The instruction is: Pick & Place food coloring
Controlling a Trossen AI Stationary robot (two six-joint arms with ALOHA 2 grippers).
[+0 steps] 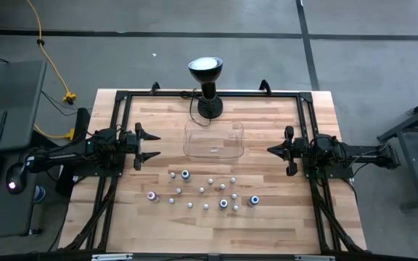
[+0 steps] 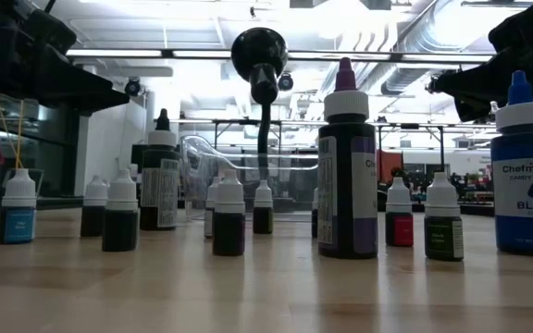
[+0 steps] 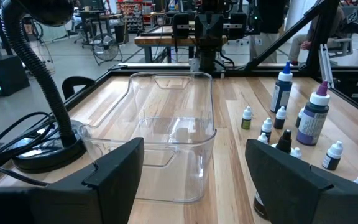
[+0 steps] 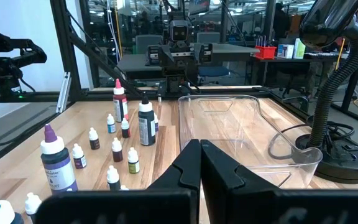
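Food coloring bottles [image 1: 205,190] stand scattered across the lower middle of the high view, none yet in the clear tray [image 1: 214,139] just above them, near the frame's centre. A black lamp [image 1: 207,85] stands at the tray's far side, upper centre. The left gripper [image 1: 148,146] hangs at the left of the frame with its fingers spread wide and nothing between them; the right gripper [image 1: 276,151] sits at the right, fingers pressed together and holding nothing. Both are well apart from the bottles.

The main risk, as I judge it, is crowding: the bottles are small, upright and close to one another, so fingers coming down on one could tip its neighbours, and a toppled bottle may roll toward the table's edge. The tall bottles seen in the low view look top-heavy and would likely fall first. A grip on a narrow cap could slip. The closed right gripper must open before any approach, or it will simply shove a bottle over
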